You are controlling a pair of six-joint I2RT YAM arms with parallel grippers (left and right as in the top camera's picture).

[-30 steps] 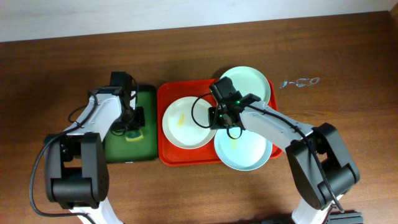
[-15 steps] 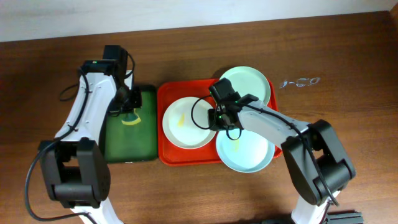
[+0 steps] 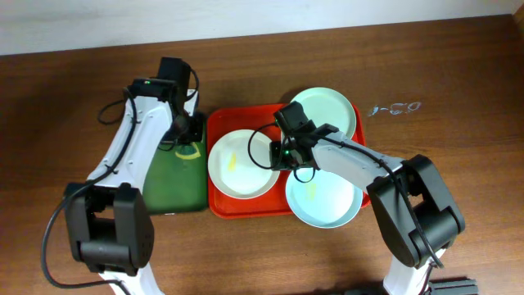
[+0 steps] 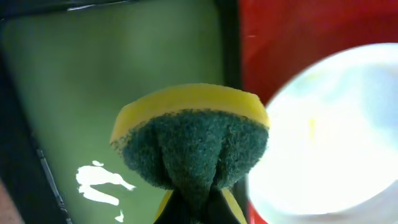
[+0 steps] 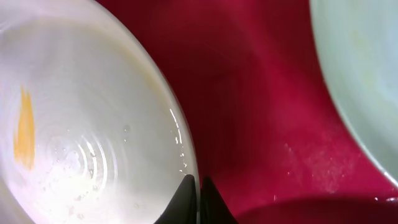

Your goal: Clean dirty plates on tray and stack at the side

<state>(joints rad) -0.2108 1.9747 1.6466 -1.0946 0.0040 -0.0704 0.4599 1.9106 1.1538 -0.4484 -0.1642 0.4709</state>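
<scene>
Tightly clenched, the left fingers point(image 4: 180, 211) pinch a yellow foam sponge with a dark green scouring face point(image 4: 196, 143), held over the right edge of the small dark green plastic tray point(image 3: 168, 184). The right fingers point(image 5: 185, 200) are clamped on the right rim of the round white plate point(image 3: 239, 164). This plate bears a yellow smear point(image 5: 25, 127) and lies in the left half of the large red-orange rectangular plastic tray point(image 3: 246, 209). Two pale mint-blue round plates point(image 3: 323, 111) sit at the tray's right side, overlapping its rim above the brown wooden table point(image 3: 458, 74).
</scene>
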